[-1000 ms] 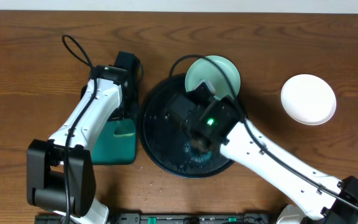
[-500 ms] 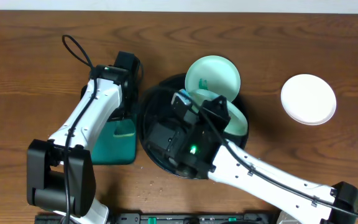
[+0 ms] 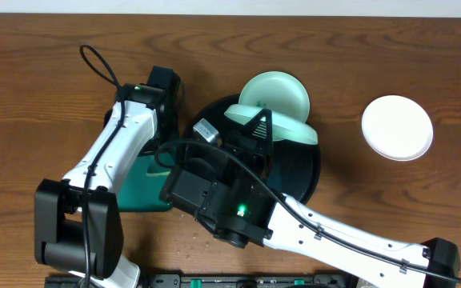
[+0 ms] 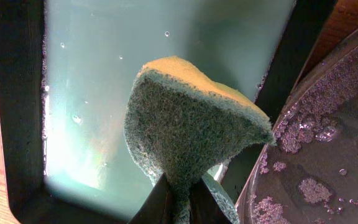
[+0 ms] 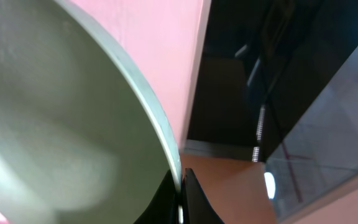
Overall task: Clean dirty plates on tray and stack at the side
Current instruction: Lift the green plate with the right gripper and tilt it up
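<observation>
The right tool (image 5: 180,194) is clamped on the rim of a mint plate (image 5: 55,112), held tilted above the black tray (image 3: 298,172). A second mint plate (image 3: 282,90) is seen across the tray's far rim; the white plate (image 3: 397,128) is set well apart on open bench (image 3: 46,48) at the right. The left tool (image 4: 180,198) is closed on a sponge (image 4: 191,118) above the green sponge tray (image 4: 17,93), beside the black tray's edge.
</observation>
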`<state>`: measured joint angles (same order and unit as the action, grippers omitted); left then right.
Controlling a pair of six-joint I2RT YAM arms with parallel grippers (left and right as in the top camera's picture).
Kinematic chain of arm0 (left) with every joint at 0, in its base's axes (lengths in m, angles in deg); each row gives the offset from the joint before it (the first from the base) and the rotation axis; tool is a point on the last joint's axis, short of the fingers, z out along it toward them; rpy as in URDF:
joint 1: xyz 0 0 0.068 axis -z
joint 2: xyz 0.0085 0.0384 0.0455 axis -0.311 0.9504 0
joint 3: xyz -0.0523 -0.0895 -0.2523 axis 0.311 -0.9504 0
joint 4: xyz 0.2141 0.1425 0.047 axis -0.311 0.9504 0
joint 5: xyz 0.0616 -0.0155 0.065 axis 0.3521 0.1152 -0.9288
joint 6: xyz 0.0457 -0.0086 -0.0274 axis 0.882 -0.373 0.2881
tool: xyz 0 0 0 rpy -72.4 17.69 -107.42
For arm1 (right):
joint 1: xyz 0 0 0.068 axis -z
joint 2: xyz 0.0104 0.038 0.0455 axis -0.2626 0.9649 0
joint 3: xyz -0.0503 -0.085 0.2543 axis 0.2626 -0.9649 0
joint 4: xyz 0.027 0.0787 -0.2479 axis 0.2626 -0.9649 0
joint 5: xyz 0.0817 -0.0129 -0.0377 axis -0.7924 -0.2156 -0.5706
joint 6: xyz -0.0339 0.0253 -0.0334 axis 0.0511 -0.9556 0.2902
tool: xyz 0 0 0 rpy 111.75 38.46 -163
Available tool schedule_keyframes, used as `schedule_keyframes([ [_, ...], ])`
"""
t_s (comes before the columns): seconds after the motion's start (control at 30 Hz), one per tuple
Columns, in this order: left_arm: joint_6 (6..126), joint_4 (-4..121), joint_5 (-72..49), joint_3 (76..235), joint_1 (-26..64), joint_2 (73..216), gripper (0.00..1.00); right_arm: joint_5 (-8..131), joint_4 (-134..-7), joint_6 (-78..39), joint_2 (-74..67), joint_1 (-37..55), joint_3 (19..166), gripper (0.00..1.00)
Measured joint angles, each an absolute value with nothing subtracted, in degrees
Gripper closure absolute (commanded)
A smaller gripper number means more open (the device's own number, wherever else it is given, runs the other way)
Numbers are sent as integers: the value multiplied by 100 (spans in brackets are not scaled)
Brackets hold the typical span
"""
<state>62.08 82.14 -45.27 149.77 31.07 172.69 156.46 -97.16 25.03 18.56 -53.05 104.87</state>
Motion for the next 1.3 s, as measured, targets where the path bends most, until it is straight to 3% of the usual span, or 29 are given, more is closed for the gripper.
schedule_keyframes([
  [0.47, 6208, 8102, -4525, 14977, 3020, 17269, 92, 15756, -9690, 3021, 1856, -5305, 10487, 99],
  [0.87, 6006, 8218, -4337, 14977, 1671, 17269, 93, 15769, -9688, 3023, 1856, -5261, 10487, 99],
  [1.3, 6035, 7956, -4116, 14967, 1652, 17473, 93, 15780, -9688, 3021, 1856, -5213, 10487, 99],
])
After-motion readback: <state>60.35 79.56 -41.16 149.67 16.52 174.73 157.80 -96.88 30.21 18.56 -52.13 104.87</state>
